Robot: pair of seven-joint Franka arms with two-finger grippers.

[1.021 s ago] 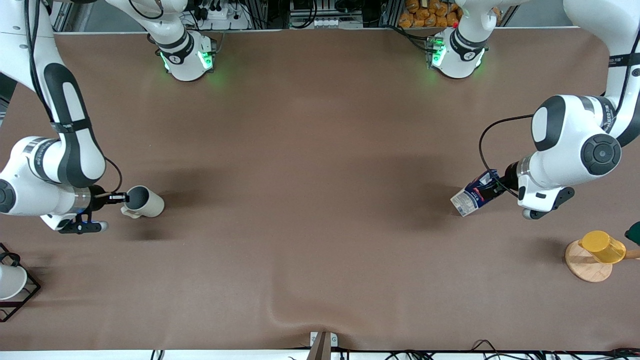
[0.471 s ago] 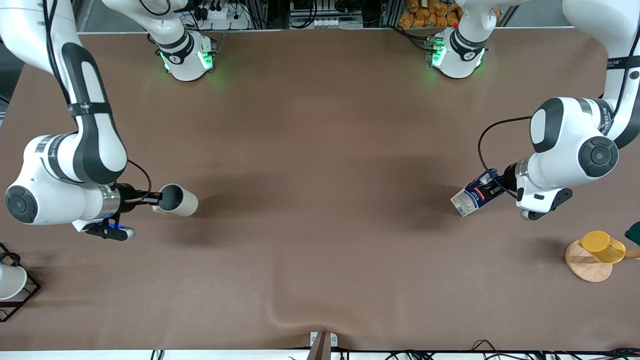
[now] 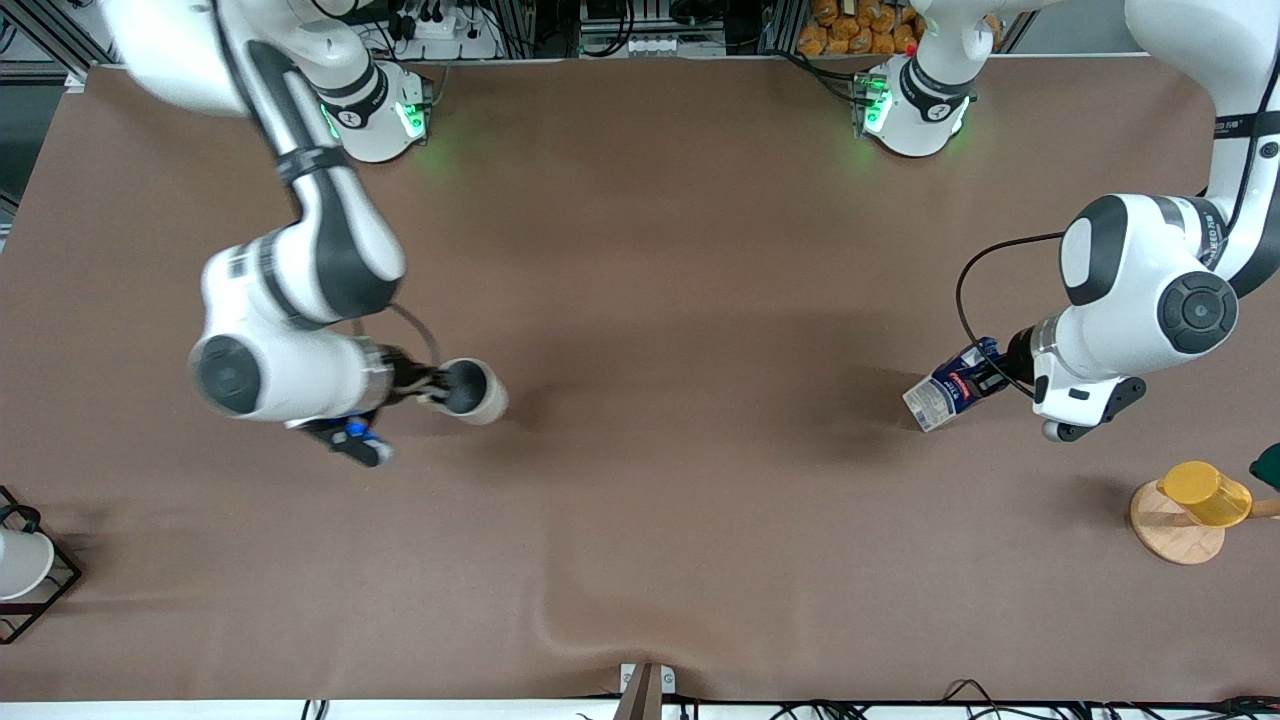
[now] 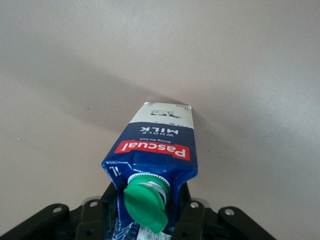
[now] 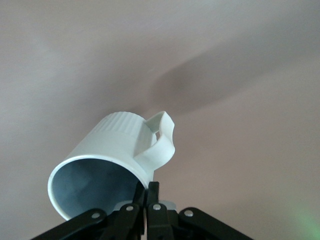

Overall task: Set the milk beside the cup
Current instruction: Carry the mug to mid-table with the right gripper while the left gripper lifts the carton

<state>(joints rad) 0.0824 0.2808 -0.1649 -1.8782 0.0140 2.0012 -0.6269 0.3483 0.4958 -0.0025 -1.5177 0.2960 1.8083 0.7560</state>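
My left gripper [image 3: 990, 375] is closing on the gable top of the milk [image 3: 942, 393], a carton with a dark blue upper part, white base, red band and green cap [image 4: 146, 207]. The milk [image 4: 159, 145] stands upright on the table at the left arm's end. My right gripper [image 3: 432, 388] is shut on the rim of the cup [image 3: 472, 391], a light grey-beige mug with a dark inside. It carries the cup tilted above the table, between the right arm's end and the middle. In the right wrist view the fingers [image 5: 152, 192] pinch the cup's wall [image 5: 117, 145] beside its handle.
A yellow cup [image 3: 1205, 492] on a wooden disc [image 3: 1172, 530] stands near the left arm's end, nearer the front camera than the milk. A white cup [image 3: 20, 562] in a black wire rack [image 3: 45, 600] stands at the right arm's end.
My right arm has carried the cup from the right arm's end toward the table's middle. My left arm at the milk has barely moved.
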